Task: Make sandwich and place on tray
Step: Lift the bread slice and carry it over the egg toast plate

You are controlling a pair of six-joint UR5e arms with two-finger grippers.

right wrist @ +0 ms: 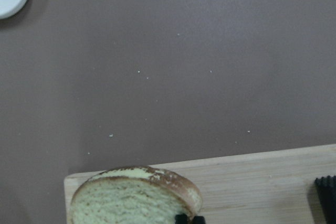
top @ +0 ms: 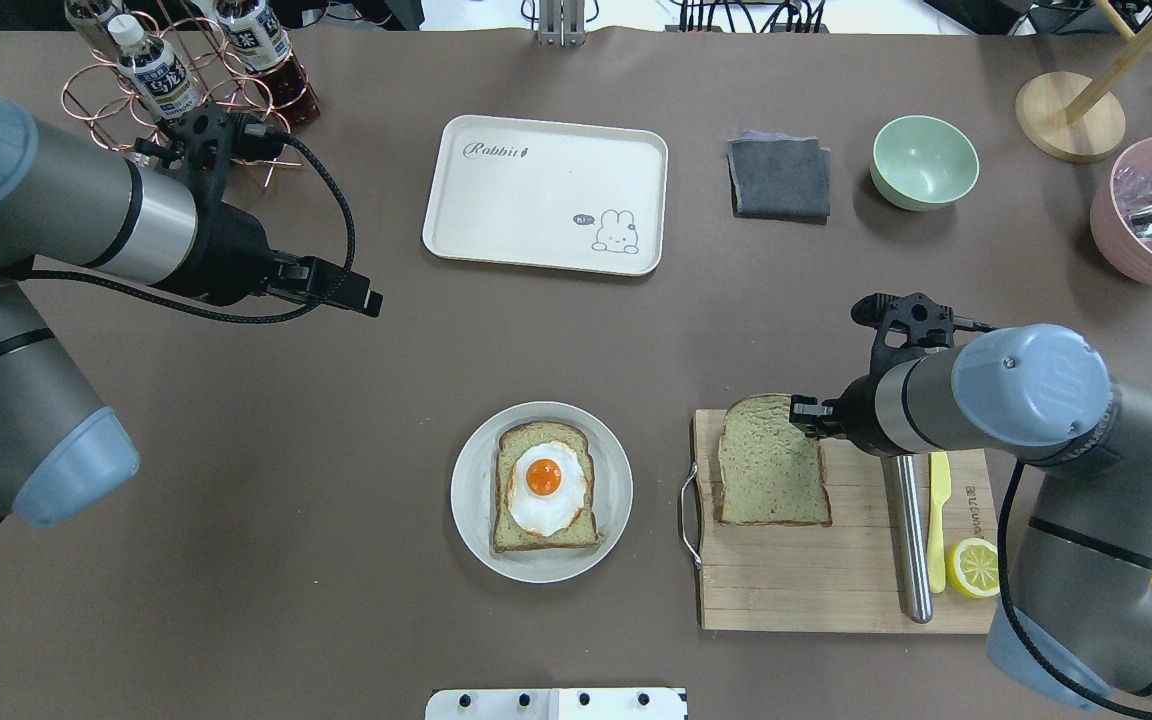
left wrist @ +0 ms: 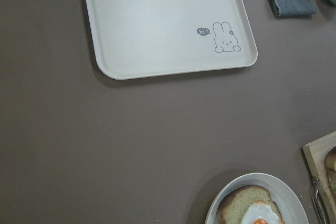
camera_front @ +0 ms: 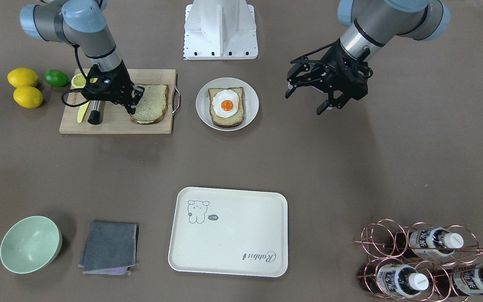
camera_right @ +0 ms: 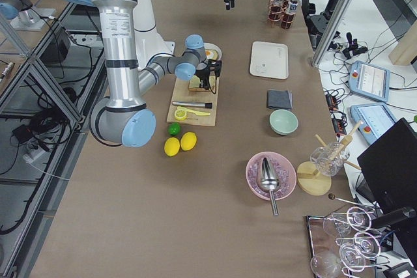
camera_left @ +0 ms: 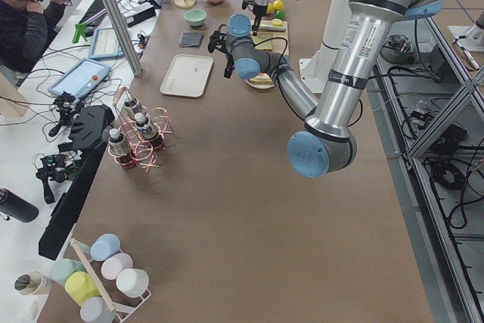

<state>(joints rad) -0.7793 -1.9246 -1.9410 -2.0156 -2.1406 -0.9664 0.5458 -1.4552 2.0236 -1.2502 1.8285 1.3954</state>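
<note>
In the view facing the robot, the right claw (camera_front: 134, 100) is low over the cutting board (camera_front: 115, 126) at the edge of the loose slice (camera_front: 153, 102) of bread. It points nearly straight down, I judge to grip the slice by its crust. The egg-topped slice (camera_front: 224, 121) lies on the round plate (camera_front: 250, 105) just beside the board, so the sandwich is not yet closed, and moving the loose slice onto it looks like the step in hand. The left claw (camera_front: 304, 103) hangs with its fingers well apart above bare bench (camera_front: 350, 167) on the plate's other side, probably kept clear to give the right arm room. The tray (camera_front: 233, 235) lies well apart from both, with nothing on it. From overhead, the right claw covers the far right corner of the loose slice, which is tilted as the claw lifts it. A yellow knife (top: 939, 520) and a steel rod (top: 908, 540) share the board but lie clear of the bread. The two side views add only that the left claw is raised above the bench and the right one is low over the board. The left wrist camera looks onto the tray and the plate's rim, with no fingers in sight. The right wrist camera shows two dark fingertips (right wrist: 182, 217) close together against the slice's crust, and they already pinch it.
</note>
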